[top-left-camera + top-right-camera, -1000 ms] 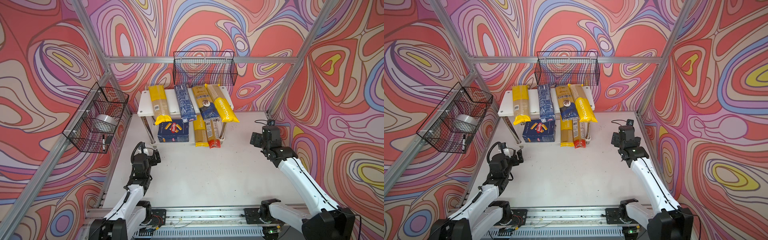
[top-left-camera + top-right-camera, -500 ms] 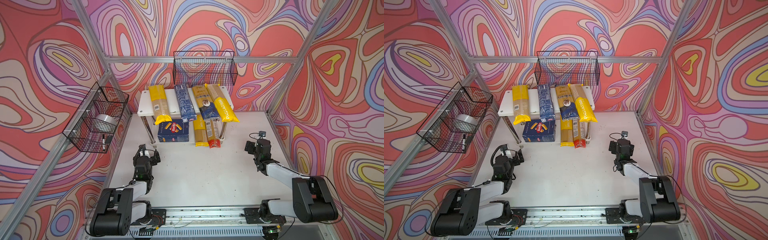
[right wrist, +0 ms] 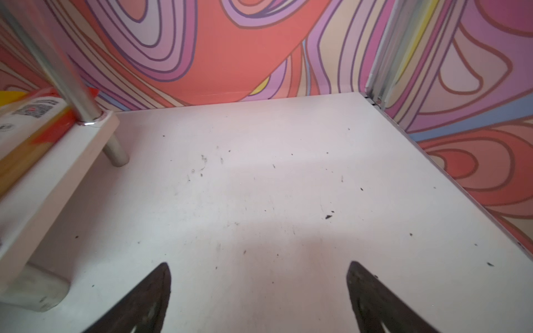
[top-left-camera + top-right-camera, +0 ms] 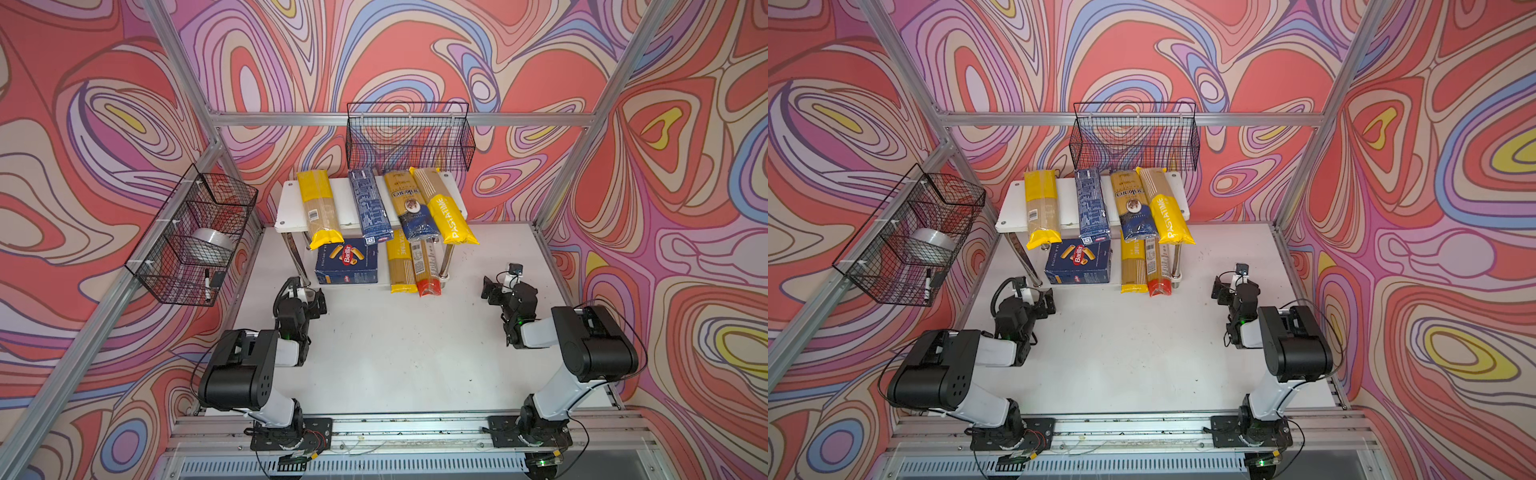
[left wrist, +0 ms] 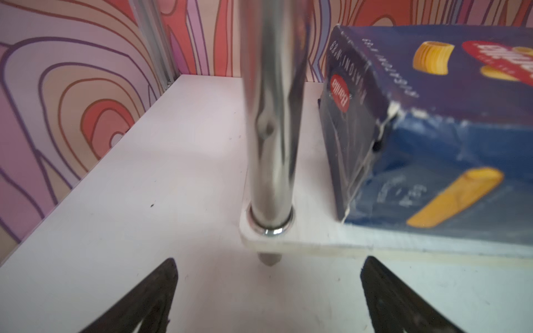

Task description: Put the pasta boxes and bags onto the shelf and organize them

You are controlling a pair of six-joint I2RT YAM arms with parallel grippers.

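Observation:
The white two-tier shelf (image 4: 286, 208) stands at the back of the table. Its upper tier carries a yellow bag (image 4: 320, 212), the narrow blue pasta box (image 4: 370, 210), the blue-and-gold bag (image 4: 409, 208) and another yellow bag (image 4: 446, 212). On the lower tier lie the Barilla box (image 4: 347, 264) (image 5: 432, 129), a yellow bag (image 4: 401, 266) and the red-ended bag (image 4: 428, 270). My left gripper (image 4: 305, 297) (image 5: 268, 276) is open and empty, low before the shelf's front-left chrome leg (image 5: 272, 115). The right gripper (image 4: 494, 291) (image 3: 259, 276) is open and empty over bare table, right of the shelf.
A black wire basket (image 4: 409, 137) hangs on the back wall above the shelf. Another basket (image 4: 195, 232) on the left wall holds a tape roll (image 4: 212, 245) and a marker. Aluminium posts stand at the back corners, and a rail (image 4: 395, 428) runs along the front.
Both arms have moved, elbows swinging forward from the front rail. The right gripper has come left and lower; the left gripper sits closer to the shelf leg. The pasta has not moved.

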